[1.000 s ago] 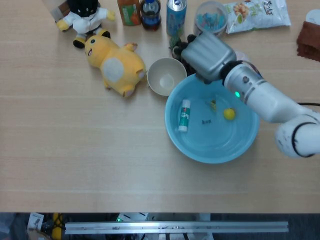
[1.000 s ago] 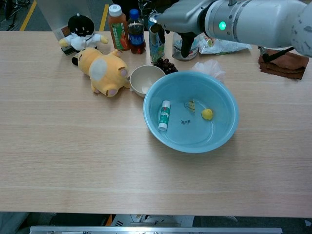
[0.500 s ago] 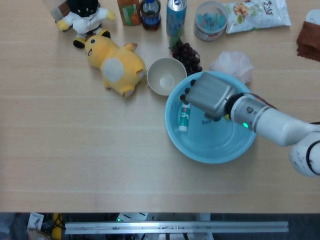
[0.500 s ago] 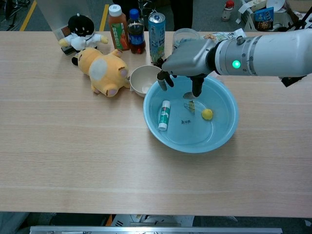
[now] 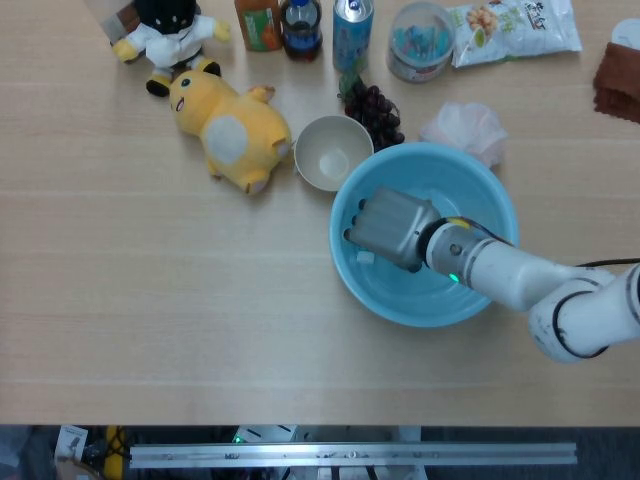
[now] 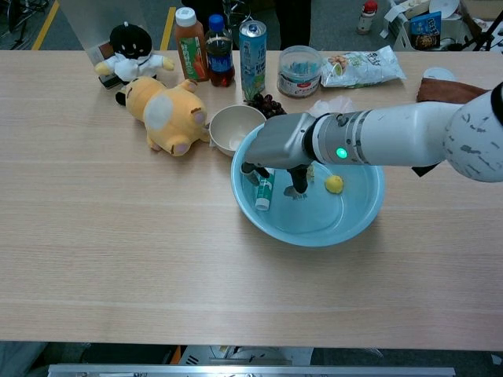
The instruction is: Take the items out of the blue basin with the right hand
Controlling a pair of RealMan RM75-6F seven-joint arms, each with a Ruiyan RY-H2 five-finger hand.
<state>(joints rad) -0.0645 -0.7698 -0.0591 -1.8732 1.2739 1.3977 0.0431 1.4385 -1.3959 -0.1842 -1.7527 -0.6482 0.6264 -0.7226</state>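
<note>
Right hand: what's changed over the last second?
The right hand came from behind the blue basin, near the can, down and forward into it, and now hangs over the small tube, fingers apart, nothing gripped. Tube and yellow ball stayed put.

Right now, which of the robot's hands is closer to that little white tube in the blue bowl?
The right hand: it is down in the blue basin, fingers right over the white tube. The left hand appears in neither view.

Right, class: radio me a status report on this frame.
Right hand down in blue basin, fingers around the tube, grip unconfirmed. Yellow ball remains. Left hand unseen.
</note>
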